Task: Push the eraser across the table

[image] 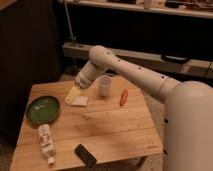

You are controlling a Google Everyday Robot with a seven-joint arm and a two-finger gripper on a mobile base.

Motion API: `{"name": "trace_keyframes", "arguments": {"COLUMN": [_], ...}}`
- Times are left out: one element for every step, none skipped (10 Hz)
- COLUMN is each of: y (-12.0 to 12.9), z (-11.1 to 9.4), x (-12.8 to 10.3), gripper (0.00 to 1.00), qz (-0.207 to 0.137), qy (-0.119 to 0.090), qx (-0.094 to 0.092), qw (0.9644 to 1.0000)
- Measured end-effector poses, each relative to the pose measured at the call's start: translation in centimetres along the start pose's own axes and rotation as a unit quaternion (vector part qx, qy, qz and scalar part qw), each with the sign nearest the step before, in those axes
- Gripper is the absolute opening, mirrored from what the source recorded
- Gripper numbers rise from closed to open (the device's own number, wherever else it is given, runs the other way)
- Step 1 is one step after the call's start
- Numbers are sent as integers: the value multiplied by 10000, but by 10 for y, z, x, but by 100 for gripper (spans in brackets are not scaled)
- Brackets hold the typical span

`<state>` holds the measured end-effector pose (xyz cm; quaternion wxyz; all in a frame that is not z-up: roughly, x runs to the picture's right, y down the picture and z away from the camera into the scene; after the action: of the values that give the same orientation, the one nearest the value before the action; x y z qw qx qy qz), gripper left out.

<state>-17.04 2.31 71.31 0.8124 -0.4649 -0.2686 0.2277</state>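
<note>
The eraser (pixel 85 155), a small flat black block, lies near the front edge of the light wooden plank table (pixel 115 125), left of centre. My gripper (pixel 73 94) hangs over the back left part of the table, well above a pale beige square pad (pixel 80 101). It is far behind the eraser and apart from it. The white arm reaches in from the right.
A green plate (pixel 43 109) sits at the left. A bottle (pixel 47 142) lies on its side at the front left, next to the eraser. A white cup (pixel 104 85) and an orange-red stick (pixel 123 96) stand at the back. A dark cabinet is behind.
</note>
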Motion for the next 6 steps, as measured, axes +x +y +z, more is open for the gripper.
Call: {"name": "trace_keyframes", "arguments": {"y": [-1, 4, 14, 31, 46, 70], "z": [-1, 0, 2, 8, 14, 22], "x": [-4, -1, 5, 12, 16, 29], "gripper": [80, 80, 80, 80, 80, 80], "qz": [-47, -77, -120, -168, -208, -225], "qy": [9, 57, 120, 206, 268, 350], "qx": [5, 66, 175, 277, 318, 365], "qw": [10000, 9999, 9997, 9993, 9989, 9985]}}
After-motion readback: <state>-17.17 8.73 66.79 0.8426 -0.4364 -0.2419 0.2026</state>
